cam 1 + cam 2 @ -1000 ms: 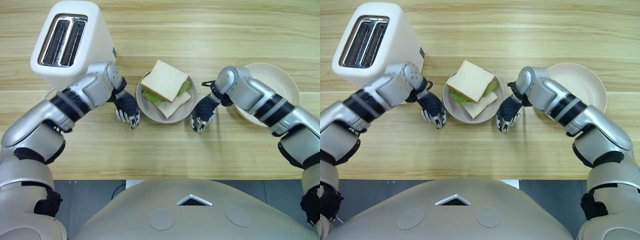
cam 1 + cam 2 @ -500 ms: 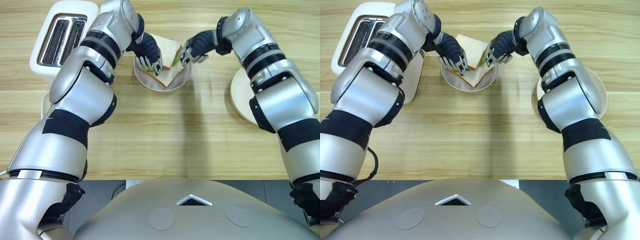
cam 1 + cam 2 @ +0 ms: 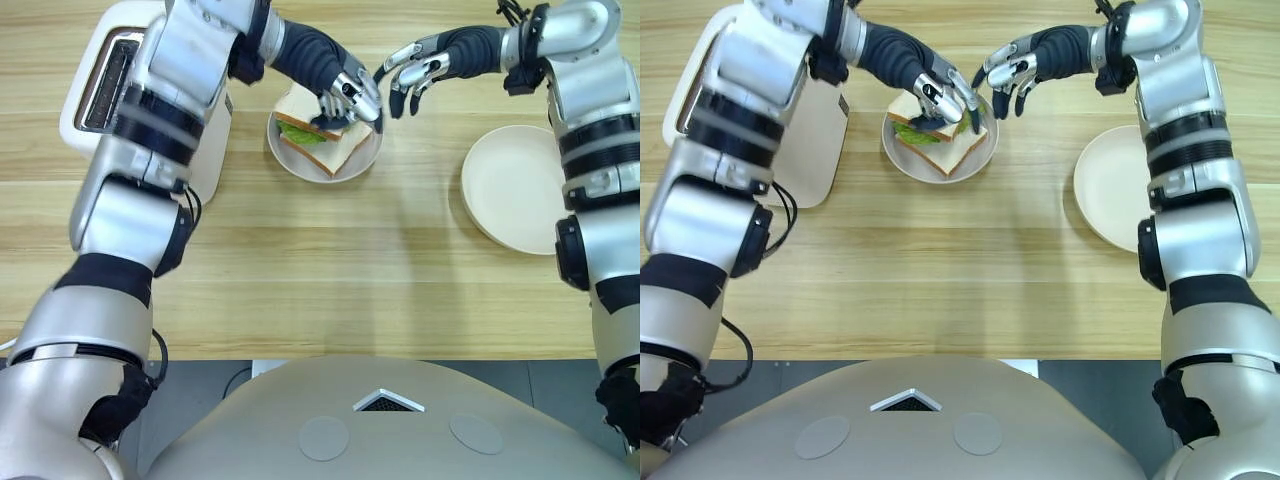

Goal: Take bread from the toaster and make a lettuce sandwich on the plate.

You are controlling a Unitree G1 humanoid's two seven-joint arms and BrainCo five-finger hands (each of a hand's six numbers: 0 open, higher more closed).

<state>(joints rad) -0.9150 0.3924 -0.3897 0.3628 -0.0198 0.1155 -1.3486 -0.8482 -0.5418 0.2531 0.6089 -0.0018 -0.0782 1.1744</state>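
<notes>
A sandwich (image 3: pixel 318 142) of two white bread slices with green lettuce between them lies on a small round plate (image 3: pixel 292 165) at the table's far middle. My left hand (image 3: pixel 347 94) hovers over the sandwich's right part, its fingers stretched out above the top slice. Just right of the plate and above the table, my right hand (image 3: pixel 414 68) is spread and holds nothing. The white toaster (image 3: pixel 103 88) stands at the far left, half hidden behind my left arm, its slots dark.
A second, larger cream plate (image 3: pixel 515 187) sits bare on the right, under my right forearm. Open wooden table (image 3: pixel 330 270) stretches from both plates to the near edge.
The sandwich, between both hands half a second ago, still lies on the plate. My left hand rose and moved to the right over it, and my right hand drew off to the right.
</notes>
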